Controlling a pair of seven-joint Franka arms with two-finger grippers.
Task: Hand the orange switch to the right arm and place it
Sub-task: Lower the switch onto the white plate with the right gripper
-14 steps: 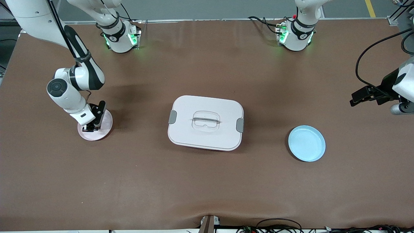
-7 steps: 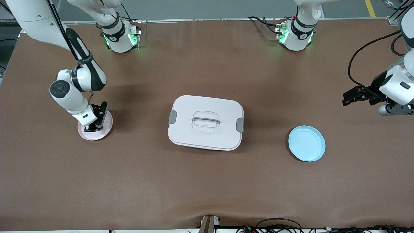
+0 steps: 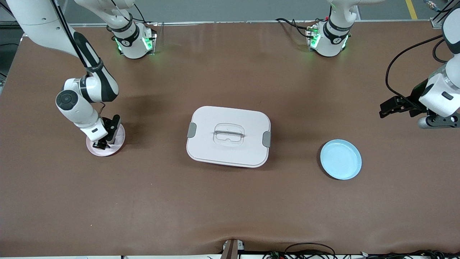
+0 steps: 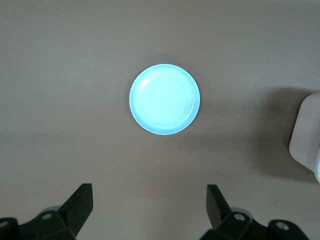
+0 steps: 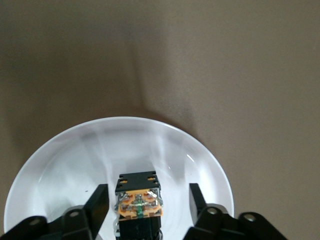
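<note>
The tiny black block with a bright orange centre, the orange switch (image 5: 139, 201), stands on my round pale pink plate (image 5: 60, 165), between the fingers (image 5: 98, 200) of my right gripper (image 3: 102, 143); they have spread away from its sides, so I have let go, where a moment ago they pinched it. Bare plate lies all around the switch, and brown table around the plate's rim. My left gripper (image 4: 148, 206) waits, spread wide, above the table near the round light blue plate (image 4: 165, 99), and has drifted slightly. The white lidded box (image 3: 228, 136) sits mid-table.
</note>
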